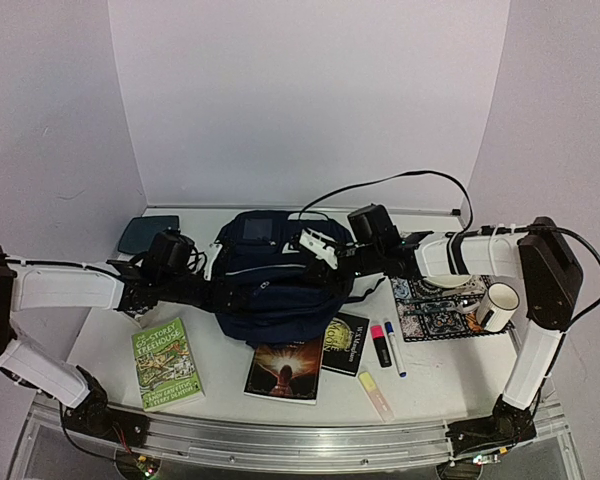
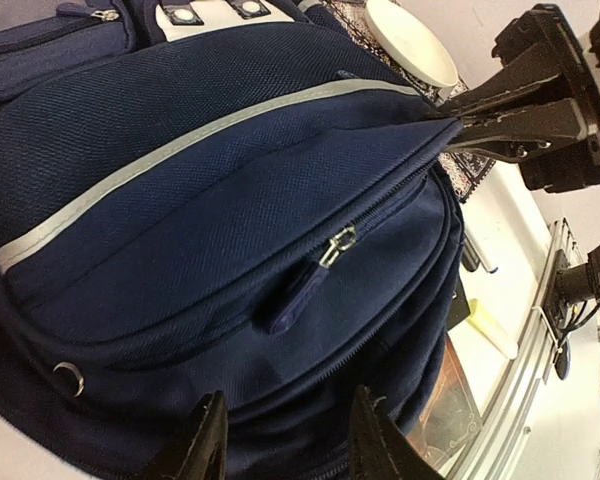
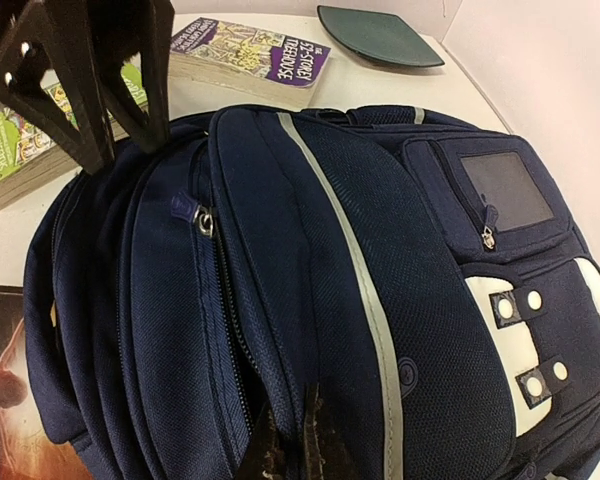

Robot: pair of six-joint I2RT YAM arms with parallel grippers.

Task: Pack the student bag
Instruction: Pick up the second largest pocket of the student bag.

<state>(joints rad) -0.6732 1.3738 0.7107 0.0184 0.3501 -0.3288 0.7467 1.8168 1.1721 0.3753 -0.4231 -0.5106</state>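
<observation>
Student bag (image 1: 265, 285) lay mid-table, long axis running arm to arm. Right gripper (image 3: 295, 445) pinched its pocket flap. Left gripper (image 2: 290, 405) was spread, the nearer to the zip pull (image 2: 325, 260) (just ahead of its fingers).

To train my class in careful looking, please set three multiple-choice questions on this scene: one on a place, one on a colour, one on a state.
1. Where is the white mug?
A. On the floor
B. On the patterned mat
C. On a shelf

2. What colour is the front-left book?
A. Red
B. White
C. Green

3. What is the right end effector doing?
A. Pinching the student bag fabric, shut
B. Hanging open over a pen
C. Holding a cup

Answers:
1 B, the mug sits on the mat's right part.
2 C, its cover is bright green.
3 A, its fingers are closed on a fold of fabric.
</observation>
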